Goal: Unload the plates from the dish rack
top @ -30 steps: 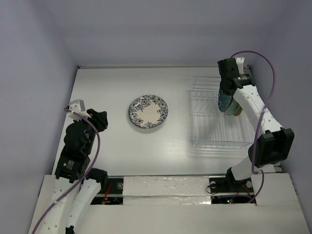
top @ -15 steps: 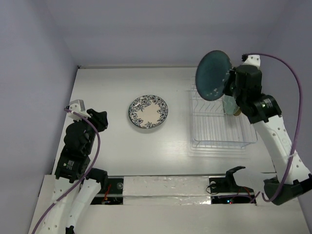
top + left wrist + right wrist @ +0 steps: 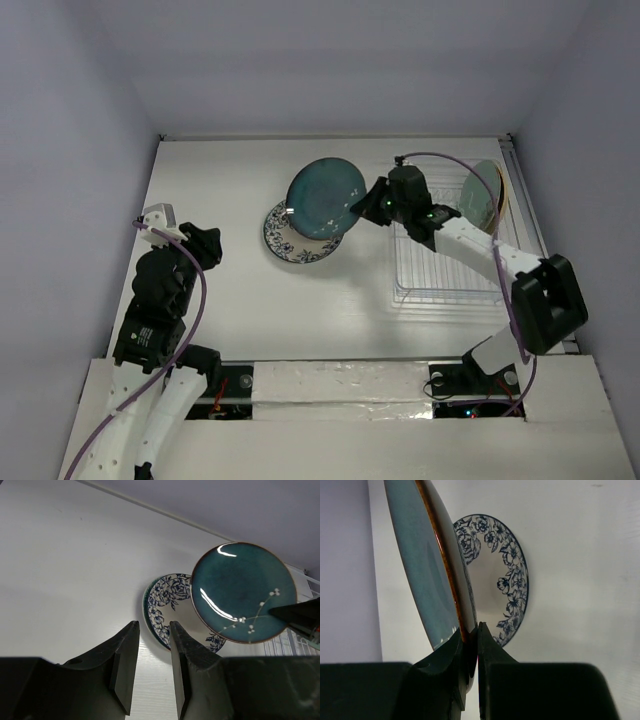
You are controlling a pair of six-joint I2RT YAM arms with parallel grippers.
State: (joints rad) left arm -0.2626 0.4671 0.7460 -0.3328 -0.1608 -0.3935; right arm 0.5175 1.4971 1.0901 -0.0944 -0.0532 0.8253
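Edgewise in right hand [image 3: 470, 636], teal plate [image 3: 325, 198]

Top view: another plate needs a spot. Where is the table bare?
Bare: between the blue floral round plate and the left arm, and nearer than that plate. Crowded: glossy teal round plate held above it, beside the clear wire rack.

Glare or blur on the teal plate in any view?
Left wrist: two bright glare streaks on the glossy teal plate, otherwise sharp. Right wrist: plate edge-on, rim crisp, right gripper a black silhouette. Top external: no glare on it.
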